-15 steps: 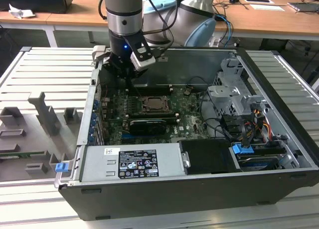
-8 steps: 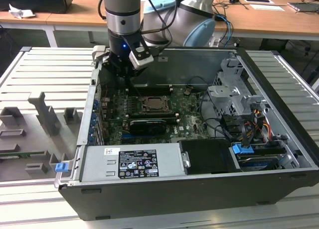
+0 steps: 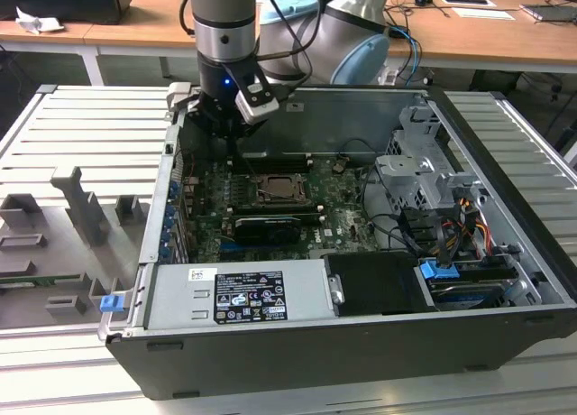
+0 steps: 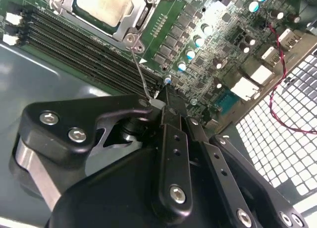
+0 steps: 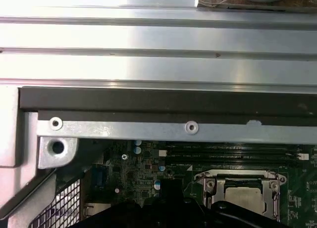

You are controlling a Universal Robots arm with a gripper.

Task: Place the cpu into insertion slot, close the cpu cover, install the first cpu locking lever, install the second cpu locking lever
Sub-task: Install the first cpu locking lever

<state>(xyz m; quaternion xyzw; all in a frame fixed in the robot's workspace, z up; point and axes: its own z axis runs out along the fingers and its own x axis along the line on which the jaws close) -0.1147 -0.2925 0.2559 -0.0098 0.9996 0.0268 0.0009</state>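
The pale silver cpu (image 4: 99, 5) lies in the insertion slot (image 3: 275, 189) on the green board. The silver cpu cover (image 4: 126, 27) is down over the cpu's edges, and the cover (image 5: 208, 183) frames the chip in the first wrist view too. A thin wire locking lever (image 4: 141, 72) runs from a screw at the cover's corner up to my black gripper (image 4: 162, 96). The fingertips are shut on the lever's free end, beside the socket. In the exterior view the gripper (image 3: 227, 140) hangs inside the open case, to the exterior view's left of the socket.
Long black memory slots (image 4: 84, 54) run next to the socket. The case's metal rim (image 5: 148, 129) is close by the gripper. A grey drive cage (image 3: 424, 176) and cables (image 3: 451, 239) are at the exterior view's right, and a power supply (image 3: 239, 293) sits in front.
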